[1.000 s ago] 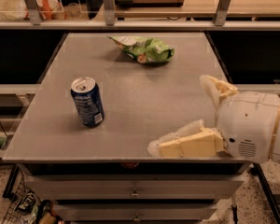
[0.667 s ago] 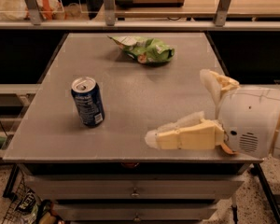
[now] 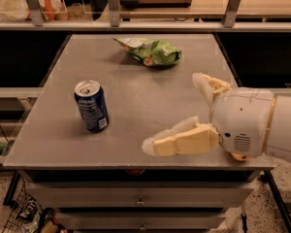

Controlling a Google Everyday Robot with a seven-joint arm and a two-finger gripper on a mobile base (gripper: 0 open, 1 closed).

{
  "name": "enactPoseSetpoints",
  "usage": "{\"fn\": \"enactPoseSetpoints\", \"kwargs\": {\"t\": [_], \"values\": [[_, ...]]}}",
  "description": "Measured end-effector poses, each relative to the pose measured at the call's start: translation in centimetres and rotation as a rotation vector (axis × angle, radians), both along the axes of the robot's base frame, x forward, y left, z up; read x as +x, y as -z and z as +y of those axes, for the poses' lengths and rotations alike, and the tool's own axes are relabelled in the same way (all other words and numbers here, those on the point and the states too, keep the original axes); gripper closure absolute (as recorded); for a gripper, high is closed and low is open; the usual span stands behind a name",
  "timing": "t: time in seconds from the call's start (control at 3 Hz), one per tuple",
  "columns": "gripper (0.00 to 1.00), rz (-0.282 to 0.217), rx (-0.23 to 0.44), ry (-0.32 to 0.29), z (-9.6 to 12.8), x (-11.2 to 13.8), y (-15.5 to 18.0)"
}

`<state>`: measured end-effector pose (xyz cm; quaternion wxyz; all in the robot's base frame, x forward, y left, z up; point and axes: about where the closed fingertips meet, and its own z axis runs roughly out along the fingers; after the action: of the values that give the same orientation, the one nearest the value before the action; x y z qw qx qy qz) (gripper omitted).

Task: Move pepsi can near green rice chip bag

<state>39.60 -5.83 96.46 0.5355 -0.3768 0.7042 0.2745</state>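
Note:
The pepsi can (image 3: 91, 106) stands upright on the left front part of the grey table (image 3: 136, 96), dark blue with a silver top and a white label patch. The green rice chip bag (image 3: 151, 52) lies wrinkled and flat near the table's far edge, at the middle. My gripper (image 3: 170, 111) is at the front right, low over the table, to the right of the can and apart from it. Its two cream fingers (image 3: 179, 140) are spread wide and hold nothing.
A railing with metal posts (image 3: 112, 6) runs behind the table, with a shelf and bags (image 3: 19, 4) beyond it at the back left. Drawers (image 3: 136, 198) sit below the table's front edge. Clutter lies on the floor at the lower left (image 3: 29, 212).
My gripper has moved left over the table's front part, closer to the can. The can and the bag have not moved.

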Motion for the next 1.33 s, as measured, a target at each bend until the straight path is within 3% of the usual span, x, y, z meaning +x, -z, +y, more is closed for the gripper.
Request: {"fn": "enactPoseSetpoints", "kwargs": {"t": [0.33,0.67,1.0,1.33], "values": [[0.0,0.013,-0.034,-0.055,2.8,1.5,2.6],[0.0,0.026,-0.047,-0.064,5.4,3.5,5.4],[0.0,0.032,-0.039,-0.021,8.0,5.0,8.2],[0.0,0.041,0.022,-0.008,11.5,6.5,9.6]]}}
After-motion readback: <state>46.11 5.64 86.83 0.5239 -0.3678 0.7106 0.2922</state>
